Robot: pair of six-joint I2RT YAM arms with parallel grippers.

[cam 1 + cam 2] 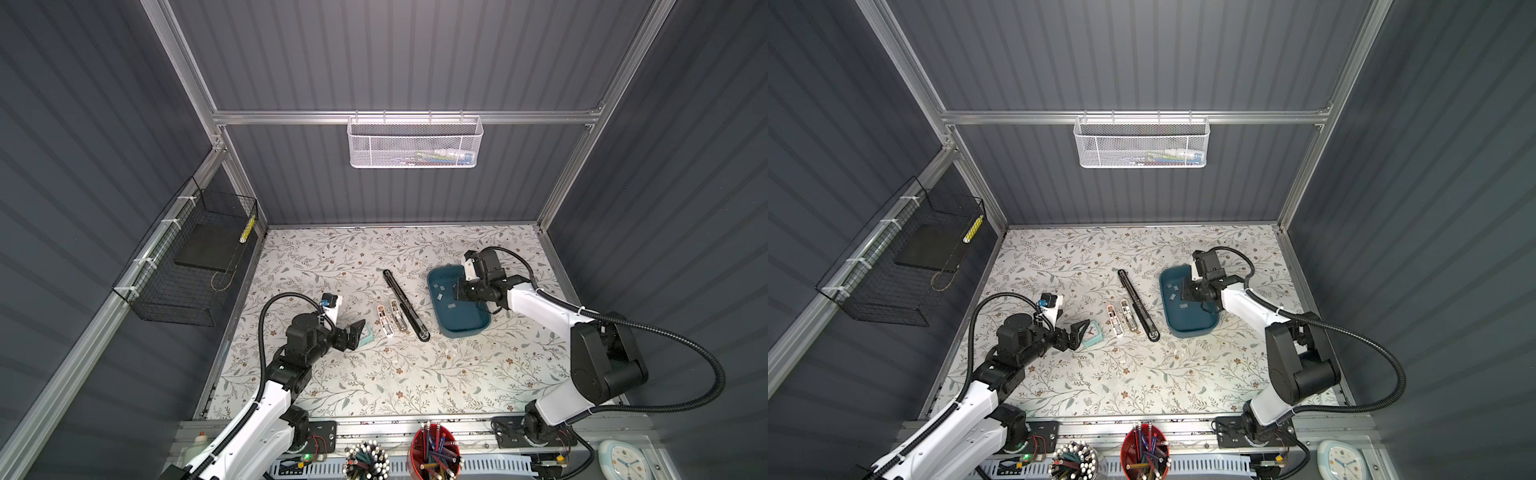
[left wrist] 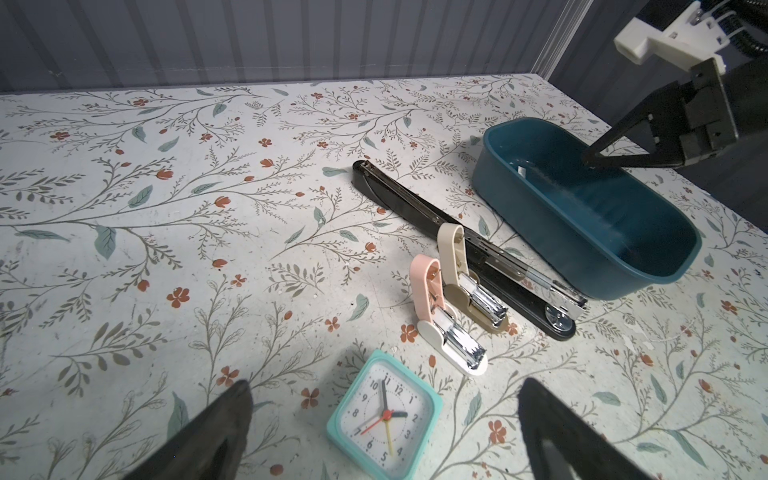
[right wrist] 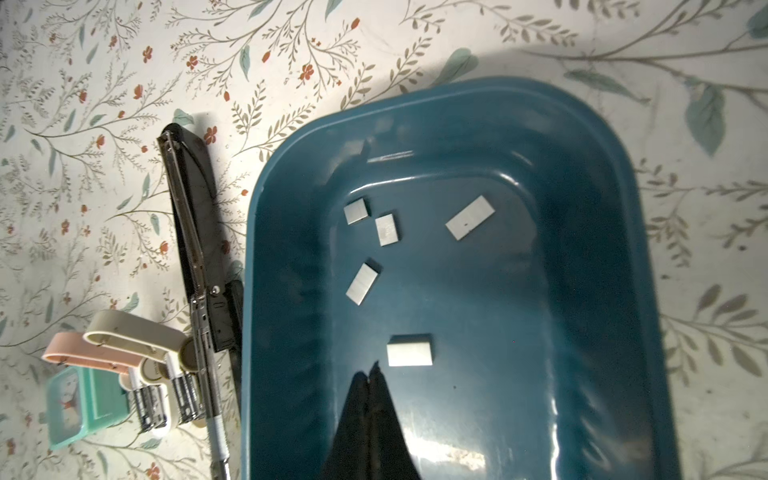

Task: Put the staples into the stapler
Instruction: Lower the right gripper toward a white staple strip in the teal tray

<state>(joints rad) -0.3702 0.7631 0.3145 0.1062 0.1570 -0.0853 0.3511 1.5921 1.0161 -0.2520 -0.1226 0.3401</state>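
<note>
On the floral table (image 1: 374, 374), a teal tub (image 1: 465, 322) sits right of centre in both top views. A long black stapler (image 1: 405, 303) lies open diagonally just left of it, with a beige stapler (image 1: 397, 316) and a pink stapler (image 1: 384, 320), both small and open, beside its lower end. Lower left, the left gripper (image 1: 360, 334) hangs with fingers spread wide above a mint clock (image 2: 384, 419), while the right gripper (image 3: 371, 376), fingers pressed together with nothing seen between them, points into the tub, where five grey staples (image 3: 363, 284) lie scattered flat.

Right gripper (image 1: 1185, 291) above blue tray (image 1: 1192, 323), grey staples (image 1: 1173, 296) inside; 3 staplers (image 1: 1129, 321) left of tray
</note>
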